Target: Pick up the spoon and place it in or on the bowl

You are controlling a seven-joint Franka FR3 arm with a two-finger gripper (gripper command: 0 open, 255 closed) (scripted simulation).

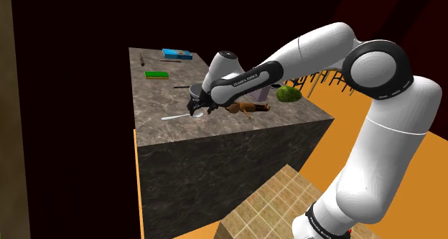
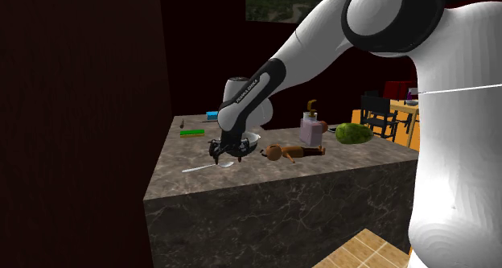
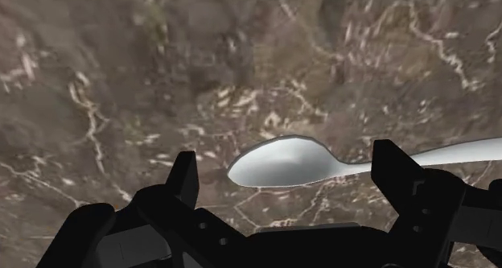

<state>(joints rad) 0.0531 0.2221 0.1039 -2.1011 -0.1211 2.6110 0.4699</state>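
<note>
Gripper (image 3: 287, 160) was released, fingers (image 3: 183, 179) straddling spoon (image 3: 281, 166) lying flat on marble counter (image 3: 121, 81), bowl (image 2: 253, 138) near, far side. Risk: pads closing on thin curved scoop cd have skidded it away.

White arm (image 1: 391, 148), dark joints (image 1: 378, 68), black claw (image 2: 227, 154)

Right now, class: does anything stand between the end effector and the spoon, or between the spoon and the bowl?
Nothing visible does. The open end effector hangs above the spoon, fingers either side of its scoop. The bowl sits close by on the counter, nothing lying between.
</note>
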